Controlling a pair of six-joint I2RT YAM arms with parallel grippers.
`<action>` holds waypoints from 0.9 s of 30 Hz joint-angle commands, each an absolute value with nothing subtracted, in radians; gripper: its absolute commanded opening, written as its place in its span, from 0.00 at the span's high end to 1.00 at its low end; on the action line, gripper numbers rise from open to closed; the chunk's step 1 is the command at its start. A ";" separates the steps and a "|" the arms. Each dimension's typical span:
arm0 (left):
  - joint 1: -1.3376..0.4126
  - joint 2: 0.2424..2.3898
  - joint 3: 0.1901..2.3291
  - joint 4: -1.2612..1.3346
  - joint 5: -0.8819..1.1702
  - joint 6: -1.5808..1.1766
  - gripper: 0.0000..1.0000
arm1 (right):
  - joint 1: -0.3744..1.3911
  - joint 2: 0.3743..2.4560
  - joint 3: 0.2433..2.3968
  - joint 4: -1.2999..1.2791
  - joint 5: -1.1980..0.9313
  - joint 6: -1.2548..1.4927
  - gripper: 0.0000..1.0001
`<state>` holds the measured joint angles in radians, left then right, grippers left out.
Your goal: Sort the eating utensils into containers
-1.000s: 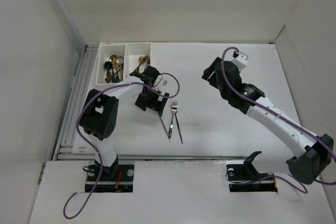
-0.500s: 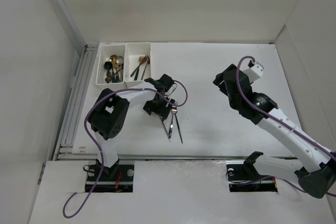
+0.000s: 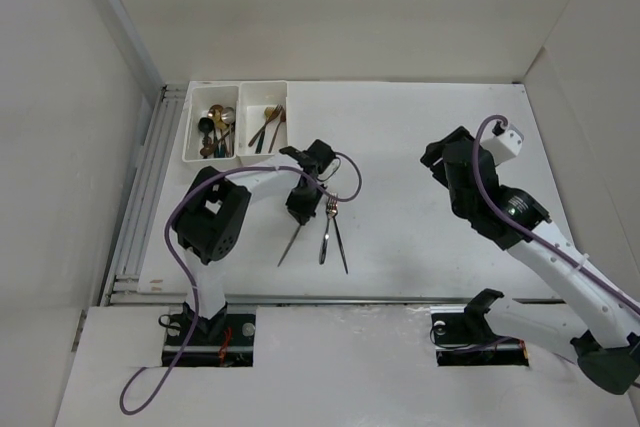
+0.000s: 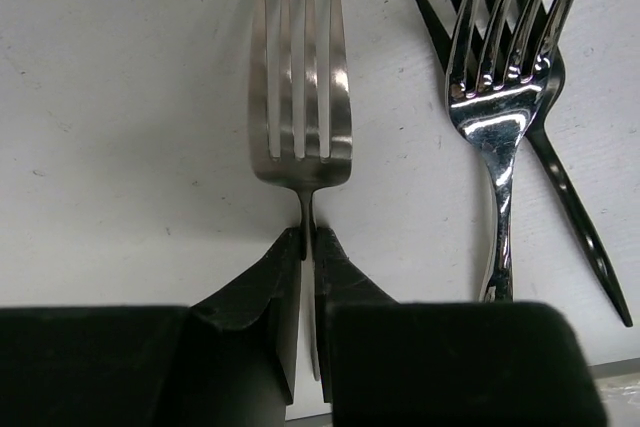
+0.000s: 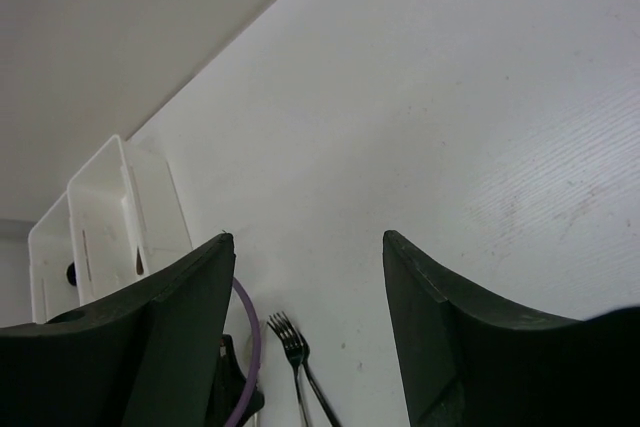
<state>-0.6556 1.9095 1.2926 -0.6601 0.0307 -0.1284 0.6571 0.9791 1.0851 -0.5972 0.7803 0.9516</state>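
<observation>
**Station status: left gripper closed on a fork, right gripper open and unloaded**

**Table.** The table (image 3: 400, 137) is flat, white and matte, with faint grain and scuffs visible in the right wrist view. Its near edge is partly covered by the arm bases.

**Containers.** The containers (image 3: 240, 85) are two white rectangular open-top bins joined side by side at the far-left corner. Both hold sorted utensils (image 3: 213, 129) in gold, copper and dark tones. At this size they cannot be counted or told apart by type.

**Right gripper.** The right gripper (image 5: 307, 239) has its black fingers spread with nothing between them. It is over the right half of the table, well apart from all cutlery.

**Left gripper.** The left gripper (image 4: 308, 247) is clamped on the narrow neck of the matte fork (image 4: 300, 97), just behind the head. The black fingers (image 4: 265, 292) hide the handle in the wrist view. It cannot be told whether the fork rests on the table or hangs just clear of it.

**Loose cutlery.**
- The polished fork (image 4: 495, 127) is mirror-bright silver and lies just right of the held fork. Its tine tips are cut off by the frame edge.
- The dark fork (image 4: 575, 217) is crossed beneath the polished fork and partly covered by it.
</observation>
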 commanded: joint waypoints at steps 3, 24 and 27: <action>-0.670 1.872 1.341 -0.686 0.006 -0.097 1.00 | 0.690 0.910 1.100 -0.620 0.801 0.971 0.35; -0.287 1.996 2.089 -0.489 -0.146 0.008 1.00 | 0.730 1.182 1.308 -0.475 0.732 0.719 0.35; -0.275 2.065 2.089 -0.457 -0.118 0.021 1.00 | 0.730 1.265 1.333 -0.494 0.742 0.693 0.34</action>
